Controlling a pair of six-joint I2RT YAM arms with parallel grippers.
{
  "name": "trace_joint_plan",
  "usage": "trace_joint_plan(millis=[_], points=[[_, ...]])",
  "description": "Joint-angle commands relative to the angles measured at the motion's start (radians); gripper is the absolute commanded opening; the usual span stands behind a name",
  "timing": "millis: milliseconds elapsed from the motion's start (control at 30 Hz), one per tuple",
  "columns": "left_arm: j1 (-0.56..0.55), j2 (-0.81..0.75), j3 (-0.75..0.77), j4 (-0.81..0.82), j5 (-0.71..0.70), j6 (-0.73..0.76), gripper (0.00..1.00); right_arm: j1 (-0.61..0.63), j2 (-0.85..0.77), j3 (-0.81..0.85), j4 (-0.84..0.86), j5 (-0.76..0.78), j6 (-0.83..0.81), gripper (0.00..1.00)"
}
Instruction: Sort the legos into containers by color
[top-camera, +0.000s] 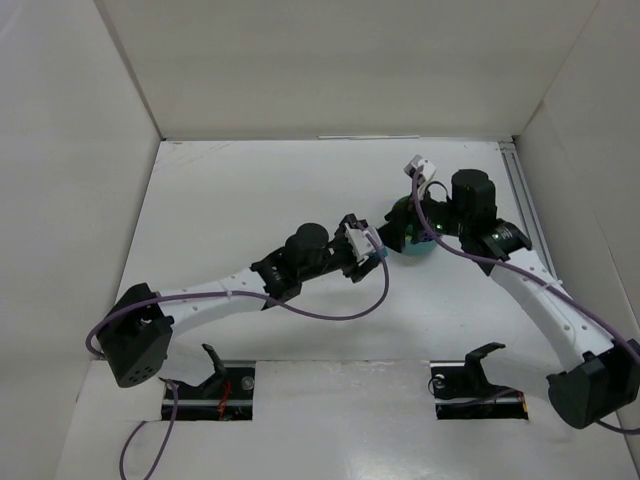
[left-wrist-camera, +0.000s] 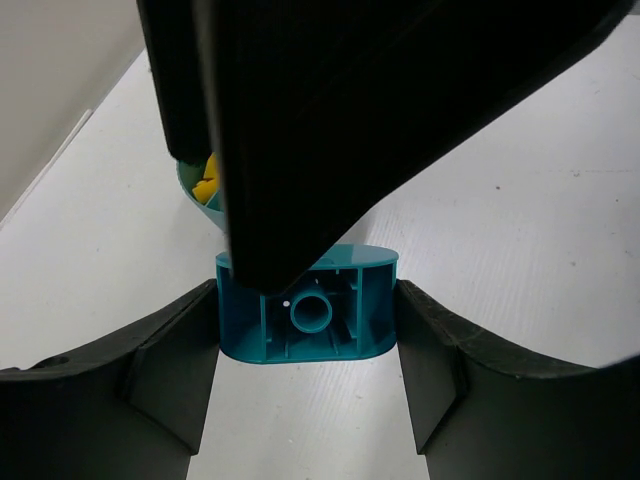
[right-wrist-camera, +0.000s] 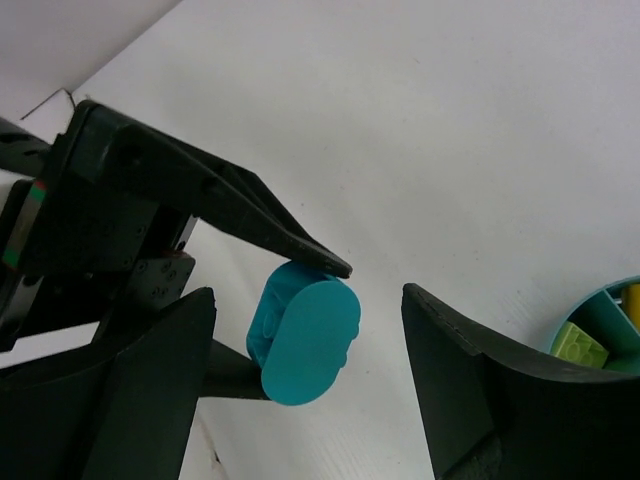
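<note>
A teal lego is pinched by its two ends in my left gripper, well above the table. In the right wrist view the same teal lego sits between the left gripper's thin fingers. My right gripper straddles it, open, with a gap on each side. The round teal bowl shows at the lower right and holds a yellow-green lego and a yellow one. From above, both grippers meet at the bowl, which the right gripper mostly hides.
The right gripper's black finger fills the top of the left wrist view. Behind it a bit of the bowl's rim with yellow legos shows. White walls enclose the table on three sides.
</note>
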Motion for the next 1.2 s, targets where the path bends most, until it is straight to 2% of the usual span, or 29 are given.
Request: trace_joint_plan(millis=[0, 267, 433, 567, 667, 700, 867, 1033, 1067, 1167], points=[[-0.031, -0.023, 0.026, 0.049, -0.117, 0.043, 0.40, 0.024, 0.037, 0.046, 0.007, 0.020, 0.012, 0.80], [-0.051, -0.041, 0.005, 0.096, -0.195, 0.052, 0.40, 0.043, 0.086, 0.055, -0.015, -0.003, 0.012, 0.80], [-0.051, -0.041, -0.005, 0.110, -0.206, 0.061, 0.40, 0.074, 0.097, 0.055, -0.050, -0.032, -0.022, 0.74], [-0.051, -0.041, -0.005, 0.130, -0.206, 0.071, 0.40, 0.092, 0.108, 0.064, -0.062, -0.033, -0.022, 0.65], [-0.051, -0.041, -0.005, 0.130, -0.195, 0.071, 0.40, 0.092, 0.118, 0.064, -0.046, -0.057, -0.022, 0.47], [-0.051, -0.041, -0.005, 0.130, -0.195, 0.071, 0.40, 0.092, 0.118, 0.064, -0.032, -0.057, -0.022, 0.38], [-0.060, -0.041, -0.005, 0.130, -0.195, 0.080, 0.42, 0.092, 0.128, 0.064, 0.052, -0.077, -0.022, 0.21], [-0.060, -0.051, -0.014, 0.162, -0.245, 0.045, 0.84, 0.092, 0.128, 0.055, 0.062, -0.022, -0.046, 0.16], [-0.060, -0.051, -0.026, 0.174, -0.258, 0.044, 1.00, 0.083, 0.128, 0.055, 0.062, -0.013, -0.056, 0.15], [-0.060, -0.051, -0.040, 0.198, -0.279, 0.009, 1.00, 0.046, 0.106, 0.055, 0.062, 0.036, -0.066, 0.15]])
